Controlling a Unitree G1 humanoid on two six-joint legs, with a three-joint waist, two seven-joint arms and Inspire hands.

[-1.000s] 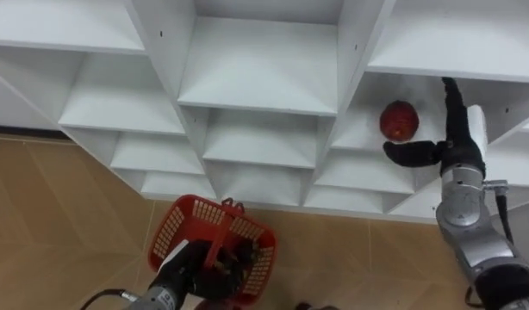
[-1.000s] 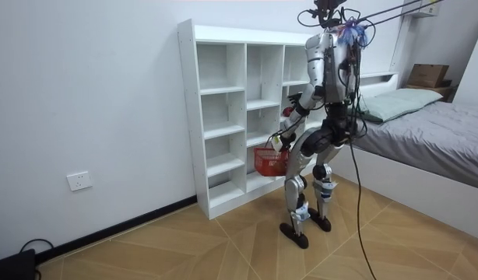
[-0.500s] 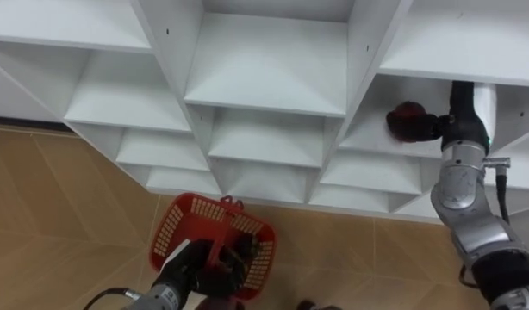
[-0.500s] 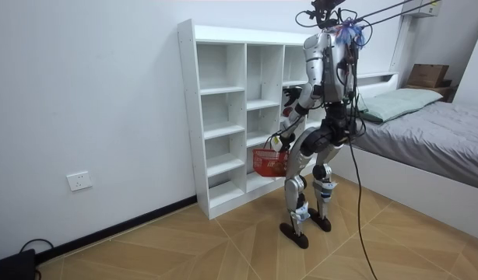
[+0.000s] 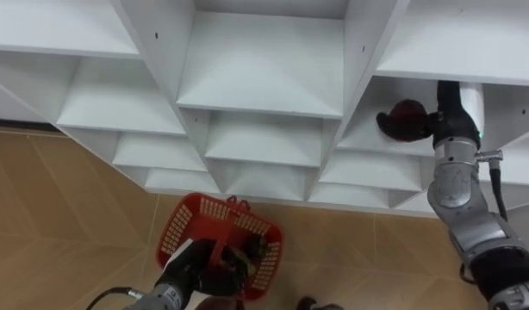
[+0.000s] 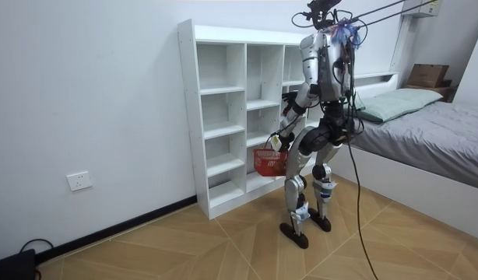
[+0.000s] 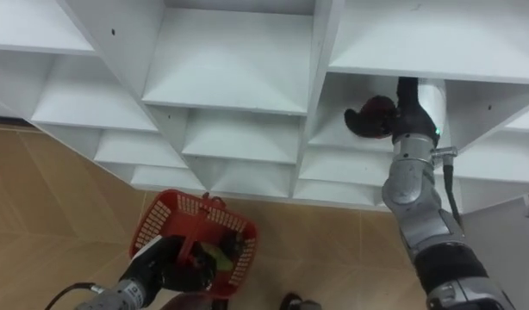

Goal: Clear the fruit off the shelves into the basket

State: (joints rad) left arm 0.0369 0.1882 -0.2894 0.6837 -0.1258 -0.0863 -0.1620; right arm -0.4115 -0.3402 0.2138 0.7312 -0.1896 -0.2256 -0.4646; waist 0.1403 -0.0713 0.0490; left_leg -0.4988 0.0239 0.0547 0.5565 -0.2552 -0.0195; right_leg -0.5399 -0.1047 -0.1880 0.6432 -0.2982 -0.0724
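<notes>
At 2 o'clock, right hand [image 5: 443, 127], fingers open at red fruit [image 5: 407, 114]: probably firm, light, smooth, best cupped whole. Left hand [image 5: 200, 275] gripping basket [image 5: 183, 228].

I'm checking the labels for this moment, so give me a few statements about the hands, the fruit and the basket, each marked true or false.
1. The right hand has its fingers open at a dark red fruit inside a compartment of the white shelf. True.
2. The left hand hangs open with nothing in it. False: it grips the handle of the red basket.
3. The red basket stands on the floor. False: in the room view it hangs from the left hand, above the floor, in front of the white shelf.
4. A bed stands at the room view's right, behind the robot. True.
</notes>
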